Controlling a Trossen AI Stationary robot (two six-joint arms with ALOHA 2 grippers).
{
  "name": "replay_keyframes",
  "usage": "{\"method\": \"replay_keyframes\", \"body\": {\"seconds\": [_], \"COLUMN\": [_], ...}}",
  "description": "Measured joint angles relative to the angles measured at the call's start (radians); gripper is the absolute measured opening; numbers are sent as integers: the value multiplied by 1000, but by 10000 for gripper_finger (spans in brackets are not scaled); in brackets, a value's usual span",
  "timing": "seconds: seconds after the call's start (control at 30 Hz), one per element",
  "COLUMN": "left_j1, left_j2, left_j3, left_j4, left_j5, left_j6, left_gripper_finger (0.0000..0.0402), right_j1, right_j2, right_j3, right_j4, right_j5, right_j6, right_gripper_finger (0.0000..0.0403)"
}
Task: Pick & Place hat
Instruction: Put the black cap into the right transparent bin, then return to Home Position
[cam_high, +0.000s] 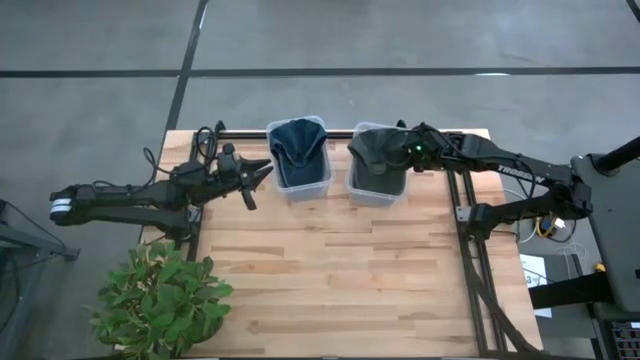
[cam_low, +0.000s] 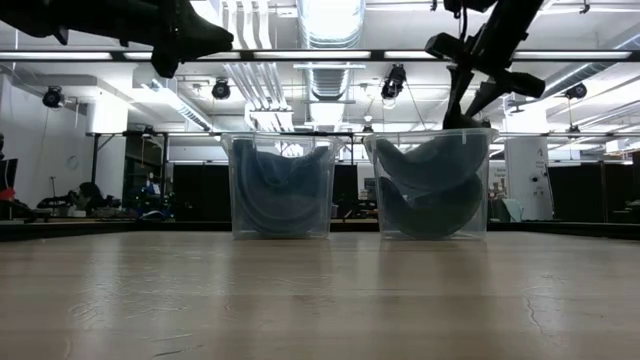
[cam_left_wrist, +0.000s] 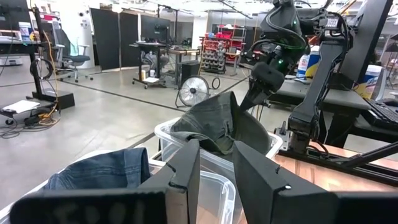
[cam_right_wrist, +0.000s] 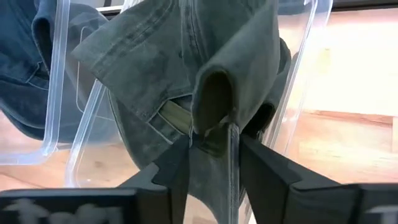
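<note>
My right hand (cam_right_wrist: 210, 149) is letting go of a fold of the olive cap (cam_right_wrist: 186, 74) in the right-hand clear bin (cam_high: 378, 190), upper centre; the thin grip could slip. My left hand (cam_high: 255, 180) hovers open.

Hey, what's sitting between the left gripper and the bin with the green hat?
In the high view, the clear bin holding the blue hat sits between the left gripper and the green hat's bin.
</note>
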Motion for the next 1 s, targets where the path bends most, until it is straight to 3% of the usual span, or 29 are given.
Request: {"method": "replay_keyframes", "body": {"seconds": [0.27, 0.47, 0.73, 0.87, 1.0], "left_j1": [0, 0, 0, 0, -1], "left_j2": [0, 0, 0, 0, 0], "left_j3": [0, 0, 0, 0, 0], "left_j4": [0, -1, -18, -25, -25], "left_j5": [0, 0, 0, 0, 5], "left_j6": [-2, -2, -12, -18, -130], "left_gripper_finger": [90, 90, 90, 90, 90], "right_j1": [0, 0, 30, 73, 127], "right_j2": [-30, -37, -57, -102, -177], "right_j3": [23, 97, 211, 221, 197], "right_j4": [-33, -180, -266, -266, -267], "right_j5": [-23, -22, -11, 114, 251], "right_j6": [-8, -35, -364, -471, -536], "right_gripper_finger": [163, 168, 154, 147, 142]}}
